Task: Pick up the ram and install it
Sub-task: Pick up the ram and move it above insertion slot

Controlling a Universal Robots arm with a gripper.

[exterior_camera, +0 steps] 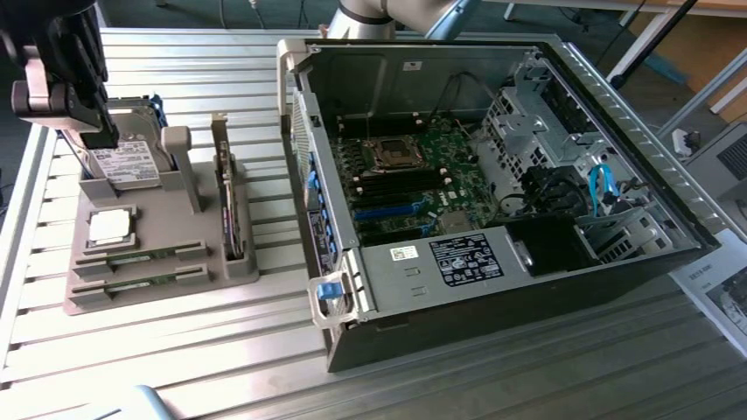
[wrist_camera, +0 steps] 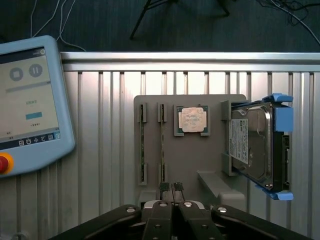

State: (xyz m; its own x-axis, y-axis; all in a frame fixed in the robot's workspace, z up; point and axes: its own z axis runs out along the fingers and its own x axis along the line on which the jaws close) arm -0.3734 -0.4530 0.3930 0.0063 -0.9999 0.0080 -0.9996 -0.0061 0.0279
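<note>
Two ram sticks lie side by side in slots of the grey holder tray point(wrist_camera: 195, 160): one ram stick point(wrist_camera: 142, 145) point(exterior_camera: 140, 282) towards the tray's edge, the other ram stick point(wrist_camera: 162, 145) point(exterior_camera: 140, 256) closer to the processor chip. Each is a thin green strip seen edge-on. My gripper point(wrist_camera: 171, 187) point(exterior_camera: 103, 131) hangs high above the tray with its fingers pressed together and nothing between them. In the exterior view it is over the hard-drive end of the tray, well above both sticks.
The tray also holds a square silver processor chip point(wrist_camera: 192, 120), a hard drive point(wrist_camera: 255, 145) in a blue bracket and an upright expansion card point(exterior_camera: 233, 210). An open computer case point(exterior_camera: 491, 289) with its motherboard point(exterior_camera: 408, 184) lies on the exterior view's right. A teach pendant point(wrist_camera: 30, 105) lies beside the tray.
</note>
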